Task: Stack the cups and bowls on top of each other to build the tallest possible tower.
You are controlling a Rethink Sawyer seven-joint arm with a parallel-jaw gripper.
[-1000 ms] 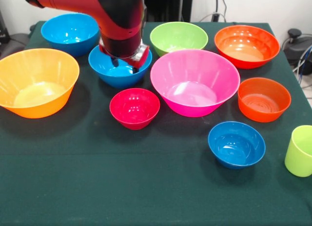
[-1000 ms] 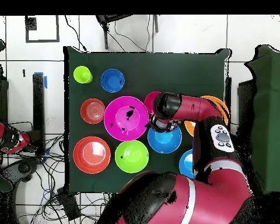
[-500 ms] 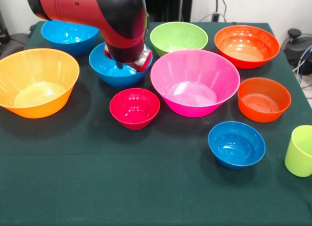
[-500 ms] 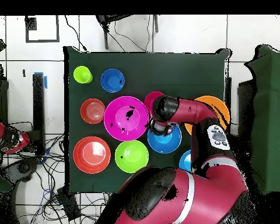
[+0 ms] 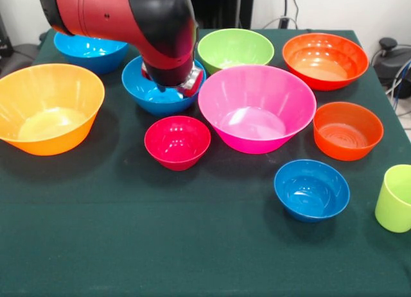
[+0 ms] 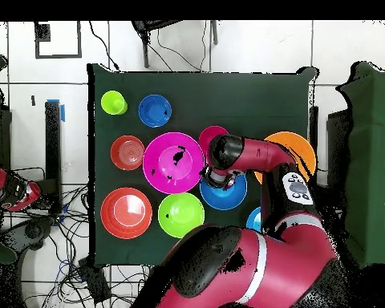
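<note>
My gripper (image 5: pixel 172 85) is lowered into the medium blue bowl (image 5: pixel 142 93), and the red and black arm hides its tips; in the overhead view the gripper (image 6: pixel 214 178) sits at that bowl's (image 6: pixel 233 192) edge nearest the large pink bowl (image 6: pixel 173 163). The pink bowl (image 5: pixel 257 108) stands just right of it. A small crimson bowl (image 5: pixel 177 141) sits in front, a green bowl (image 5: pixel 235 48) behind. The lime cup (image 5: pixel 396 199) stands upright at the right edge. Nothing is stacked.
A large orange bowl (image 5: pixel 48 108) is at the left, another blue bowl (image 5: pixel 90 47) behind the arm. A large red-orange bowl (image 5: pixel 325 59), a medium red-orange bowl (image 5: pixel 347 130) and a small blue bowl (image 5: pixel 311 189) stand on the right. Dark green cloth (image 5: pixel 160 246) covers the table.
The arm has come down, sinking the gripper deeper into the medium blue bowl. That bowl has shifted slightly to the right in the front view.
</note>
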